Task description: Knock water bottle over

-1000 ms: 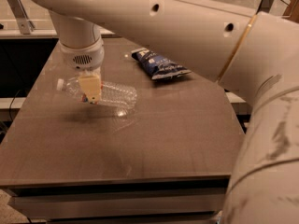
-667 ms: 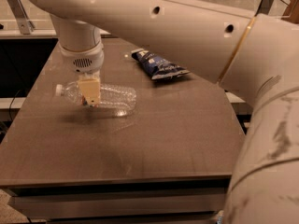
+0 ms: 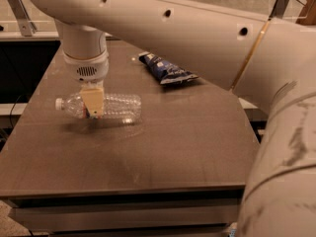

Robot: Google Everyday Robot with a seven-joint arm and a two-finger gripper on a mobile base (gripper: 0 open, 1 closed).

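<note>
A dark brown table (image 3: 197, 152) fills the view, with a blue chip bag (image 3: 165, 69) toward the back. The water bottle (image 3: 118, 106) lies on its side at the left, cap pointing left. The gripper (image 3: 93, 104) hangs across the bottle's shoulder; you cannot tell whether it clasps the bottle or only covers it. If it has hold when you lift away, the bottle could be dragged or roll toward the left edge.

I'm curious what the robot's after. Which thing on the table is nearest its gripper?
The small clear ribbed plastic water bottle, lying sideways right at the gripper; the blue chip bag sits farther back.
</note>
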